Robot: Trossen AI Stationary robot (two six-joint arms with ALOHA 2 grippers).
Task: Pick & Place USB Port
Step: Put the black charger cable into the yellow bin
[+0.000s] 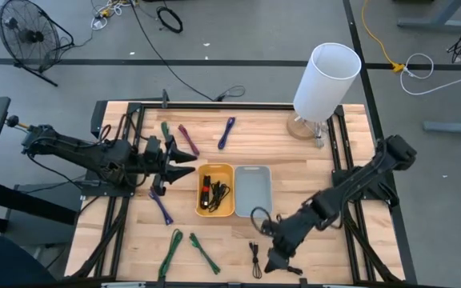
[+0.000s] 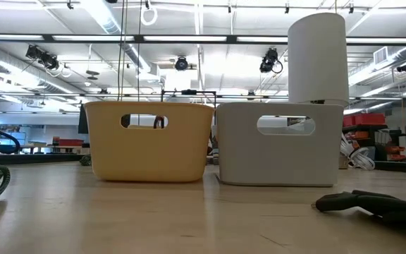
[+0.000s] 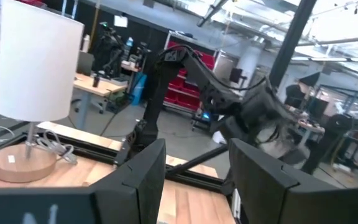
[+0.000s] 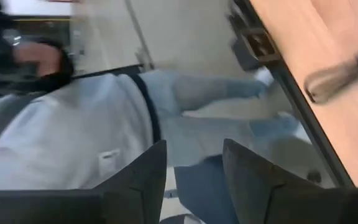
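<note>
Looking down on the table (image 1: 310, 172), you see the right claw (image 1: 274, 262) low near the front edge, its fingers spread and holding nothing. Just beside it lies a black USB cable (image 1: 255, 258), loosely bundled on the wood, apart from the claw. It looks light, limp and floppy, so take hold at the middle of the bundle, where the strands bunch. A yellow bin (image 1: 215, 190) already holds dark cables; a grey bin (image 1: 252, 190) next to it sits empty. The left claw (image 1: 184, 164) waits beside the yellow bin, fingers parted and empty. A white lamp (image 1: 323, 84) stands at the back.
</note>
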